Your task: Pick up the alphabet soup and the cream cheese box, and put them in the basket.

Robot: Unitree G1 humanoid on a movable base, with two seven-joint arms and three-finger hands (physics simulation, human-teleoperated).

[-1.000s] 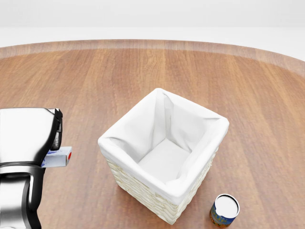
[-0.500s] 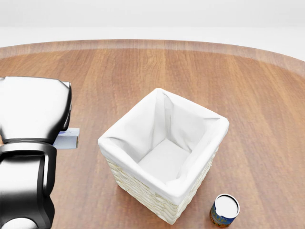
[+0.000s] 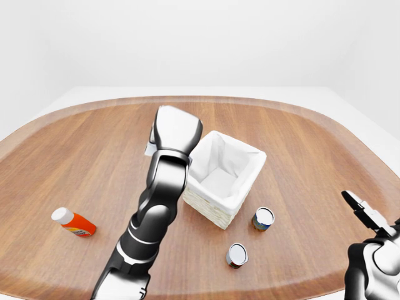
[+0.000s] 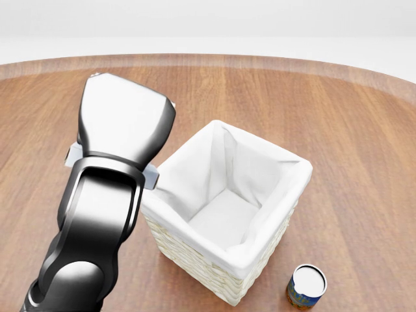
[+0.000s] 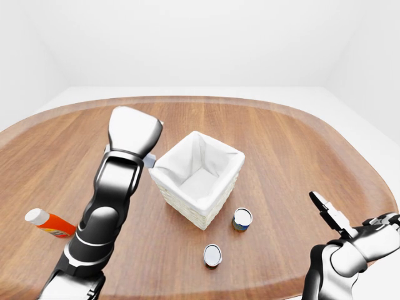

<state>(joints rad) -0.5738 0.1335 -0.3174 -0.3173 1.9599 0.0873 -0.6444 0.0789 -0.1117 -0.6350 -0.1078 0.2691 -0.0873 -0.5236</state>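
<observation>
My left hand (image 4: pixel 120 130) is seen from its back, just left of the basket's (image 4: pixel 286 170) left rim, above the table. It is shut on the cream cheese box (image 4: pixel 73 155), of which only pale corners show from under the hand; the fingers are hidden. The wicker basket has a white cloth lining and nothing in it. The alphabet soup can (image 4: pixel 306 285), blue and yellow with a white lid, stands on the table right of the basket's near corner. My right hand (image 5: pixel 328 212) is open with nothing in it at the bottom right of the right-eye view.
A second can (image 3: pixel 237 255) with a reddish label stands below the soup can in the left-eye view. An orange bottle (image 3: pixel 74 223) with a white cap lies at the left of the wooden table (image 3: pixel 300 137).
My left arm has moved up and to the right in the head view, carrying the cream cheese box to the basket's left rim. The basket and the can have not moved.
</observation>
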